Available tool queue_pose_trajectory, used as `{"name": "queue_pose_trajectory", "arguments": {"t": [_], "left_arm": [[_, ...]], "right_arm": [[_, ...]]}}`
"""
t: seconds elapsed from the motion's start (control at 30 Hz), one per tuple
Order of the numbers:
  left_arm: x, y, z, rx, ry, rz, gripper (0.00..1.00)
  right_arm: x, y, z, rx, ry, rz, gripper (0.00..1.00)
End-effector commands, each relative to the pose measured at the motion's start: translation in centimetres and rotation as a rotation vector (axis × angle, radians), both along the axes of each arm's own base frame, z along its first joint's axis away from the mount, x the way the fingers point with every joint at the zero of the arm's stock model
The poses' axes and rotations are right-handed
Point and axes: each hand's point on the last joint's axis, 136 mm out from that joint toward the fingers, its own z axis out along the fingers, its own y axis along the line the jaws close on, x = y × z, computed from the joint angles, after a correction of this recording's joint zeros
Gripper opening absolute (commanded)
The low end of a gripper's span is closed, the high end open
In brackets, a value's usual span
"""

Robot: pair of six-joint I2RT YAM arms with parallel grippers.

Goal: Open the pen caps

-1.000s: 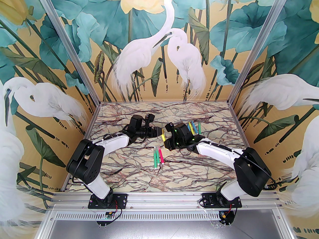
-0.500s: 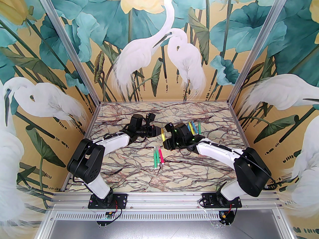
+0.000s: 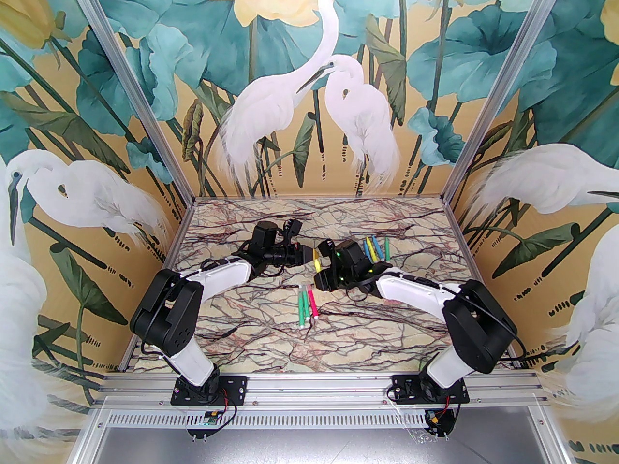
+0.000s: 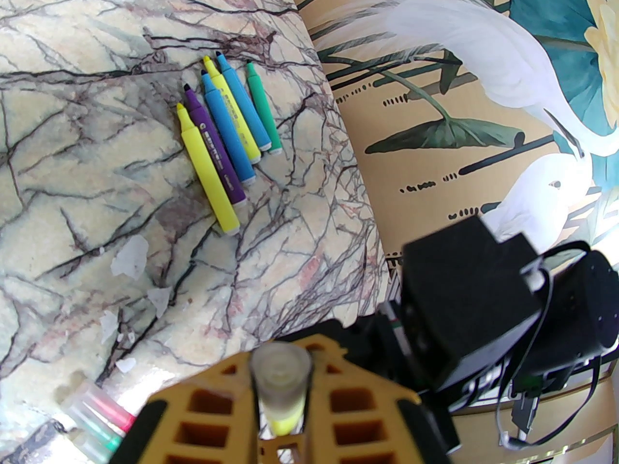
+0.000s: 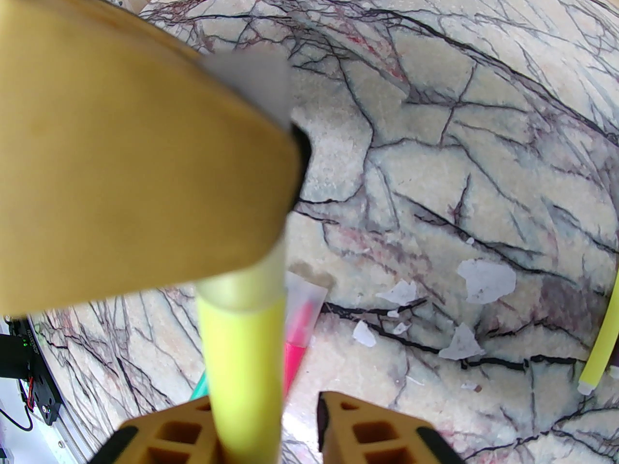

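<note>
A yellow pen [image 3: 316, 260] hangs above the table's middle between both grippers. My left gripper [image 3: 308, 254] [image 4: 280, 360] is shut on its clear pen cap [image 4: 280, 372], with the yellow tip visible inside. In the right wrist view the cap [image 5: 244, 285] sits on the yellow body [image 5: 242, 370] under the left finger [image 5: 145, 162]. My right gripper [image 3: 320, 272] [image 5: 266, 404] is open around the body, which leans on one finger with a gap to the other.
Three capped pens [image 3: 306, 305] [image 4: 96, 411], green and pink, lie just in front of the grippers. Several uncapped pens [image 3: 375, 248] [image 4: 225, 133] lie in a row at the back right. White scraps [image 4: 130, 256] [image 5: 486, 281] dot the marbled table [image 3: 271, 336].
My left gripper has shut on the cap. My right gripper has loosened from the pen body, and the right arm has shifted slightly left.
</note>
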Motion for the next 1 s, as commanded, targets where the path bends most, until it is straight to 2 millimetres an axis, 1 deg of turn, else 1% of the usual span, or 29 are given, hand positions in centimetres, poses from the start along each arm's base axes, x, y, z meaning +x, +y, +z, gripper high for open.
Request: {"name": "queue_pose_trajectory", "arguments": {"t": [0.0,0.13,0.17,0.3,0.5,0.6,0.83,0.97], "left_arm": [[0.1,-0.7,2.1,-0.05,-0.035,-0.026,0.05],[0.1,-1.1,2.3,-0.083,-0.026,-0.035,0.05],[0.2,-1.2,2.3,-0.089,-0.021,-0.035,0.03],[0.4,-1.2,1.9,-0.086,-0.013,-0.024,0.02],[1.0,-0.5,1.7,-0.045,-0.028,0.015,0.01],[1.5,0.3,1.5,-0.013,-0.032,0.052,0.0],[3.7,3.0,1.1,-0.027,0.02,0.158,0.0],[4.4,3.7,1.0,-0.025,0.027,0.189,0.0]], "right_arm": [[0.9,0.7,1.1,0.029,-0.03,-0.008,0.3],[0.8,0.7,1.0,0.029,-0.026,-0.007,0.26],[0.8,0.6,1.0,0.028,-0.027,-0.007,0.24],[0.6,0.5,1.0,0.028,-0.025,-0.007,0.16],[-0.1,-0.1,0.8,0.008,-0.019,0.003,0.05],[-0.9,-0.7,0.1,-0.01,-0.001,0.011,0.0],[-3.9,-2.2,-1.8,-0.049,0.051,0.065,0.0],[-5.6,-2.9,-2.1,-0.059,0.053,0.108,0.0]]}}
